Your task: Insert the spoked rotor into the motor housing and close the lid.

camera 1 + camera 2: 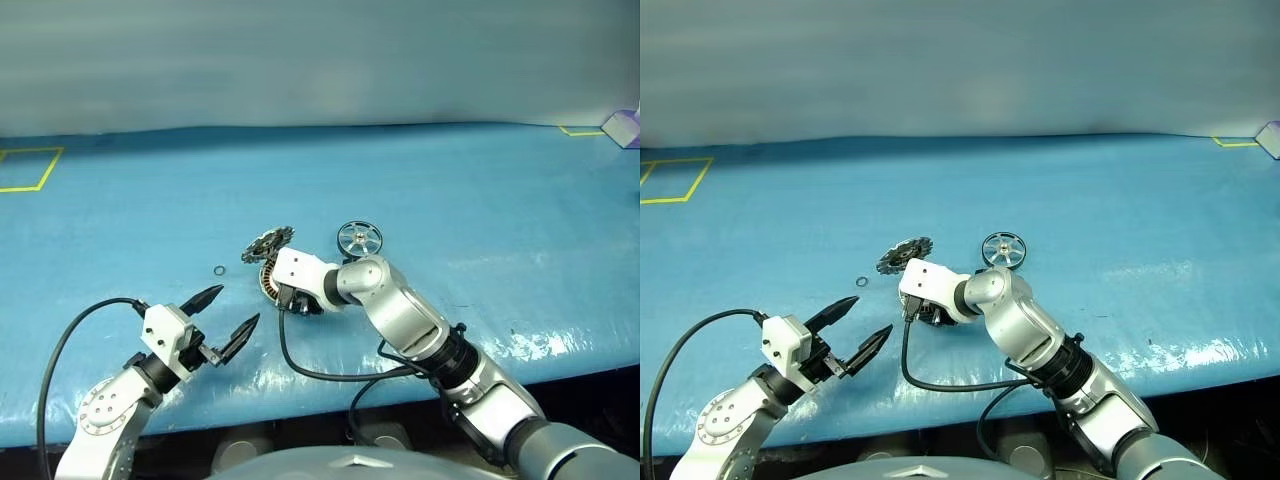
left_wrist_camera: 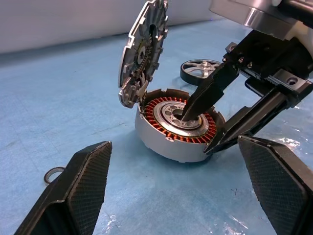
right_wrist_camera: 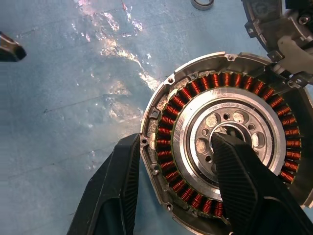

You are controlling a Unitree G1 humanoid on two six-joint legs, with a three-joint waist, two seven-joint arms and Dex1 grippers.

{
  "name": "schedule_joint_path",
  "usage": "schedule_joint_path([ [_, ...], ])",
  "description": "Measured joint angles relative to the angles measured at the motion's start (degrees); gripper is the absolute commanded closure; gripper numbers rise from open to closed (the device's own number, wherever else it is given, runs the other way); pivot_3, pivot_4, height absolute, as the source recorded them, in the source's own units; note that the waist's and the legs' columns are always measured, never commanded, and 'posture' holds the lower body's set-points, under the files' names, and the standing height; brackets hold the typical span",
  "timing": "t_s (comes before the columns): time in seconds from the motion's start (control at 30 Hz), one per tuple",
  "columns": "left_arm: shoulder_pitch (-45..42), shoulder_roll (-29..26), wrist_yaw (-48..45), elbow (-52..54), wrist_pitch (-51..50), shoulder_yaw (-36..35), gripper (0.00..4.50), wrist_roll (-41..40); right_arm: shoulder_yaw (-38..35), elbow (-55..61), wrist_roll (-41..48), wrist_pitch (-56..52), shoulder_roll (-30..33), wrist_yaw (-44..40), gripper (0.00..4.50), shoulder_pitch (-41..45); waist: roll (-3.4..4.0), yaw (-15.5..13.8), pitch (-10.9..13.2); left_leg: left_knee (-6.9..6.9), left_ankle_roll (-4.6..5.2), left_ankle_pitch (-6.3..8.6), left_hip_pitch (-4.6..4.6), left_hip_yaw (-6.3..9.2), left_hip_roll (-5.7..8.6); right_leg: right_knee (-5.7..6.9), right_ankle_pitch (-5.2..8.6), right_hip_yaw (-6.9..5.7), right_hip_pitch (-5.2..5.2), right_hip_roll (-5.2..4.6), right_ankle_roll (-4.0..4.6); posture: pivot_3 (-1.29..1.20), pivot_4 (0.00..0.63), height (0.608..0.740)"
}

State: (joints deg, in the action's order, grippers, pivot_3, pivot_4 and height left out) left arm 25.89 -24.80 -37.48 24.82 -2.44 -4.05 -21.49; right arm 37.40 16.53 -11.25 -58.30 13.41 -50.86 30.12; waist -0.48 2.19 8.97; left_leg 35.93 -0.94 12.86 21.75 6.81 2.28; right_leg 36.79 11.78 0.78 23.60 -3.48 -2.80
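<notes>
Nearest my head camera is the left gripper, its fingers spread wide and holding nothing, hovering over the blue surface and pointing toward the motor housing.

My right gripper is on the housing itself. One finger dips into the central bearing, the other sits outside the grey wall, so the two straddle the copper winding ring with the fingers about half parted. I read this as a grip on the housing wall, though I can't be sure the pads are pressing.

The lid stands nearly upright on its hinge at the housing's far-left edge, segmented face turned to the cup. The spoked rotor lies just beyond the housing, on the right arm's side, apart from it, flat on the surface. A small loose ring sits on the surface between the left gripper and the housing.

The next move turns on the rotor: it lies past the right gripper and well beyond the left, so the right arm is nearer, but it's busy. I'd judge insertion hasn't begun.
</notes>
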Motion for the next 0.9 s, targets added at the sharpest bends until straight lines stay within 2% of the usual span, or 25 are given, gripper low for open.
schedule_joint_path([
  [0.27,0.19,0.02,0.30,0.00,-0.13,0.03,0.00,0.02,0.49,4.73,4.35,-6.13,-0.59,2.67,2.55,-1.75,-0.04,0.01,-0.02,-0.01,-0.03,0.02,0.00,0.03,-0.09,0.01,0.03,-0.02,0.02,0.02,0.03,0.00,0.150,0.740],
  [0.47,-0.57,0.03,0.61,0.00,-0.93,0.15,0.00,0.03,0.56,5.14,7.92,-9.13,-2.61,6.02,0.65,-1.79,-0.03,0.03,0.00,-0.03,-0.07,0.05,0.02,-0.01,-0.42,0.01,0.05,-0.05,0.07,0.10,0.06,0.00,0.150,0.740],
  [0.57,-0.61,0.02,0.49,0.00,-1.02,0.15,0.00,0.03,-0.02,6.26,10.03,-11.40,-2.50,7.32,0.65,-1.12,-0.01,-0.03,0.06,-0.01,-0.07,0.05,0.07,-0.02,-0.41,0.01,0.04,-0.05,0.10,0.09,0.05,0.00,0.150,0.740],
  [0.73,-0.63,0.05,0.04,0.00,-1.08,0.15,0.00,-0.11,-5.17,11.01,14.25,-15.02,-1.39,8.23,0.65,2.36,0.00,-0.04,0.11,-0.03,-0.08,0.05,0.15,0.00,-0.42,-0.01,0.05,-0.07,0.19,0.10,0.06,0.00,0.150,0.740],
  [0.9,-0.68,-0.39,-1.48,0.03,-1.99,1.00,0.00,-0.50,-12.24,18.14,19.65,-15.94,4.92,7.15,0.65,3.27,0.03,-0.12,0.16,-0.04,-0.05,0.07,0.29,0.03,-0.39,-0.11,0.05,-0.12,0.24,0.08,0.05,0.00,0.150,0.740],
])
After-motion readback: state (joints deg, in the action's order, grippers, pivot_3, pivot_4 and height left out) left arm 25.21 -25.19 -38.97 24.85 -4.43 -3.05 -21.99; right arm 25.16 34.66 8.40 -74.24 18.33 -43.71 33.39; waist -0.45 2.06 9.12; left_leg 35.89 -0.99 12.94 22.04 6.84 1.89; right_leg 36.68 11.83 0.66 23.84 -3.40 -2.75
